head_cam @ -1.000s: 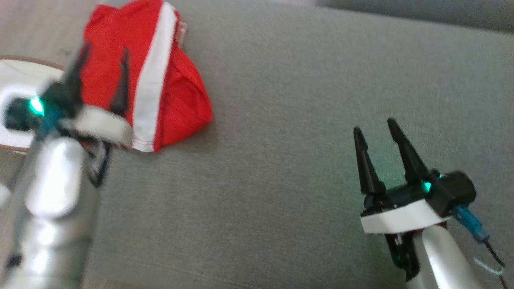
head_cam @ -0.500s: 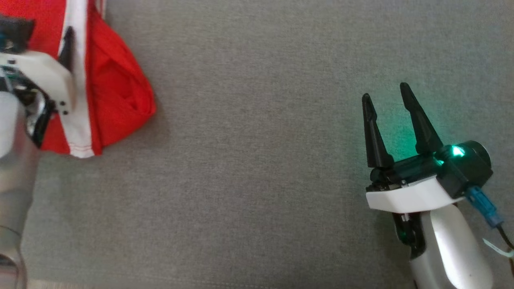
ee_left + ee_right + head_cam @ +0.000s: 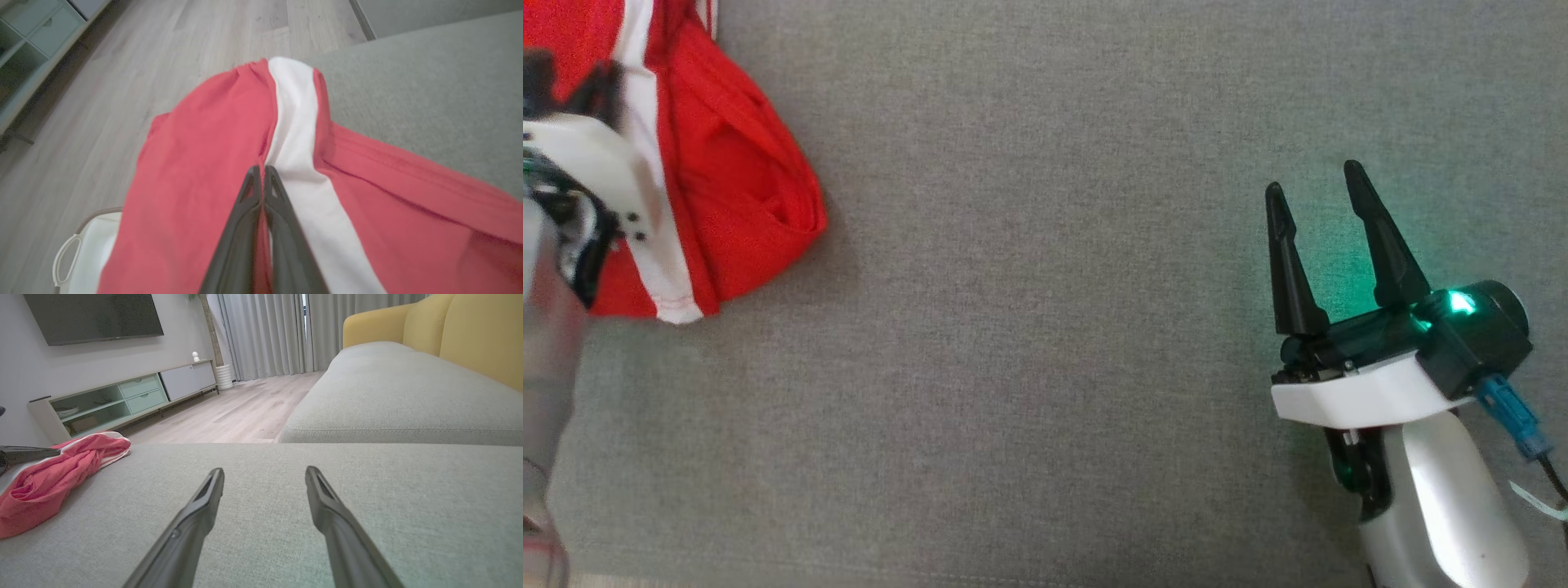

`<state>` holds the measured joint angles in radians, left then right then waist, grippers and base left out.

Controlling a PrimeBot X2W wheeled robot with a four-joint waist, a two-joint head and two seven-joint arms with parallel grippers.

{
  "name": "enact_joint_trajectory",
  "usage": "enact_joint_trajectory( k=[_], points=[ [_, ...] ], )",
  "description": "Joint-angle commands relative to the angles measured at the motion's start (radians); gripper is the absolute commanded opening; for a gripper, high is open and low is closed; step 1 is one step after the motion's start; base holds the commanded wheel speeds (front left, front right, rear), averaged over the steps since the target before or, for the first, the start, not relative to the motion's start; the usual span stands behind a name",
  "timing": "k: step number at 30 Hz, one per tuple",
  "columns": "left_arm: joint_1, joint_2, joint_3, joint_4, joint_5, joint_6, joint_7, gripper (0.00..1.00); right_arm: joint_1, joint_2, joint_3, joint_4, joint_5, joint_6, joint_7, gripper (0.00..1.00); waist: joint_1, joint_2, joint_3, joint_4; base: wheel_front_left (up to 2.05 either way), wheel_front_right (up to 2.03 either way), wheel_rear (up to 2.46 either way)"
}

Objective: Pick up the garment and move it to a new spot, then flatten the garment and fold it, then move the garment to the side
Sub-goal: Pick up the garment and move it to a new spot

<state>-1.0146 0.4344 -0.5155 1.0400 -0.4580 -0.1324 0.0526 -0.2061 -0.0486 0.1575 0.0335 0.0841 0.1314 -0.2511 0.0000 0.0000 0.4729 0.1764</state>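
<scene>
At the sofa cushion's (image 3: 1054, 327) left edge, the crumpled red, white-striped garment (image 3: 743, 204) is lying bunched; the left gripper (image 3: 261, 168) is pinching it, and the right gripper (image 3: 1314, 178) is hovering spread.

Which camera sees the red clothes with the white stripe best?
The left wrist view: the garment spreads across most of it, white stripe clear, with the left gripper shut on it. The head view catches just a part at its upper left edge. The right wrist view shows it bunched low at the left.
</scene>
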Motion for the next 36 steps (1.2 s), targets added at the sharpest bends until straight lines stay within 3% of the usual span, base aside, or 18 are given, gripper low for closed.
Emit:
enact_joint_trajectory(
  k=[1, 9, 16, 26, 36],
  points=[
    [-0.060, 0.084, 0.034, -0.001, -0.002, 0.004, -0.038, 0.00, -0.014, -0.002, 0.030, -0.032, 0.001, -0.001, -0.011, 1.00, 0.0000, 0.0000, -0.016, 0.002, 0.00, 0.00, 0.00],
    [-0.120, 0.109, 0.057, 0.004, 0.004, 0.035, -0.245, 0.00, 0.017, -0.002, 0.033, -0.001, 0.045, -0.001, -0.011, 1.00, 0.0000, 0.0000, -0.141, 0.007, 0.00, 0.00, 0.00],
    [-0.137, 0.124, 0.091, -0.144, 0.009, 0.061, -0.311, 0.00, 0.058, -0.002, 0.032, 0.014, 0.078, -0.001, -0.011, 1.00, 0.0000, 0.0000, -0.233, 0.010, 0.00, 0.00, 0.00],
    [-0.054, 0.070, 0.086, -0.455, 0.012, 0.073, -0.306, 0.00, 0.072, -0.002, 0.024, 0.006, 0.121, -0.001, -0.011, 1.00, 0.0000, 0.0000, -0.302, -0.035, 0.00, 0.00, 0.00],
    [0.006, -0.024, -0.016, -0.695, -0.001, 0.098, -0.120, 0.00, 0.044, -0.002, 0.038, -0.016, 0.162, -0.001, -0.011, 1.00, 0.0000, 0.0000, -0.305, -0.214, 0.00, 0.00, 0.00]
  ],
)
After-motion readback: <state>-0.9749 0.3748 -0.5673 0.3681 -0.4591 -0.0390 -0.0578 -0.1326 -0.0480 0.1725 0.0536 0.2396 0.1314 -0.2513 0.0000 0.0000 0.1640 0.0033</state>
